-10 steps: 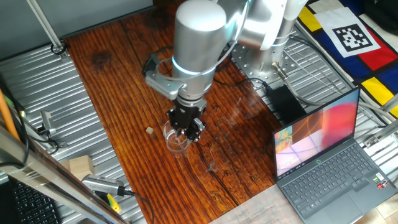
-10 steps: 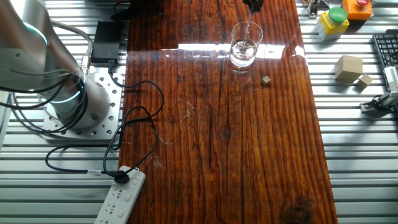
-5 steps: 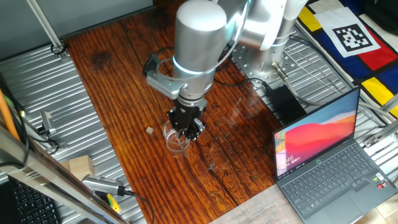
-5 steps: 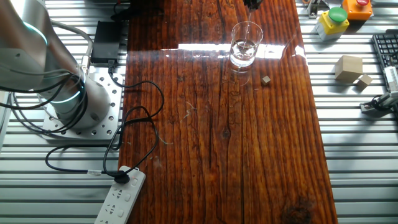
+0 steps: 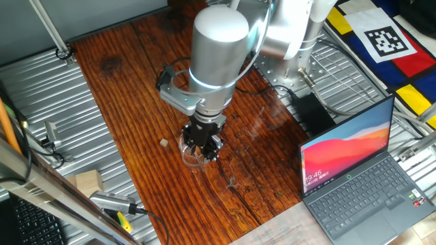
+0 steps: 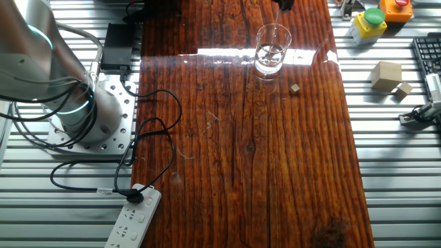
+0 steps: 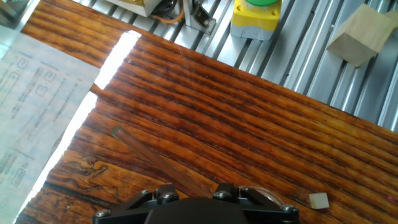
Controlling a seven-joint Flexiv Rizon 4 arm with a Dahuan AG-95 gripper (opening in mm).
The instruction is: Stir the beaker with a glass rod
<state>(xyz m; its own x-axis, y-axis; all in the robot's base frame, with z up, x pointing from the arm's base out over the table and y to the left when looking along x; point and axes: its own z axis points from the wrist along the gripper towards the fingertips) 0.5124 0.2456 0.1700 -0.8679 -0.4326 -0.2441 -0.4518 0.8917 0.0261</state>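
Beaker (image 6: 270, 49): small clear glass cylinder, round rim, upright on the dark wooden surface (image 6: 241, 158), bright glare stripe across it in the other fixed view. Faint liquid or reflections inside, cannot tell which. In one fixed view the beaker (image 5: 193, 153) is mostly covered by the gripper (image 5: 204, 144), only the lower rim and wall show. In the hand view only a curved bit of the beaker rim (image 7: 264, 194) shows at the bottom edge.

Glass rod (image 7: 155, 163): slim transparent stick, plain in the hand view, running diagonally from the gripper body out over the wood, tilted. In the other fixed view the glass rod (image 6: 274, 31) is a faint thin line dropping into the beaker from the top edge. Not discernible in one fixed view.

Gripper sits right above the beaker, black fingers pointing down. Fingers are partly open over the rod's upper end, but the contact itself is hidden; cannot tell for sure that it is clamped.

Small tan cube (image 6: 295, 89) lies on the wood just beside the beaker, apart from it; also seen in one fixed view (image 5: 163, 143) and the hand view (image 7: 319, 200).

Only one fixed view shows the laptop (image 5: 354, 177), screen lit. Only the other fixed view shows the power strip (image 6: 132, 217).
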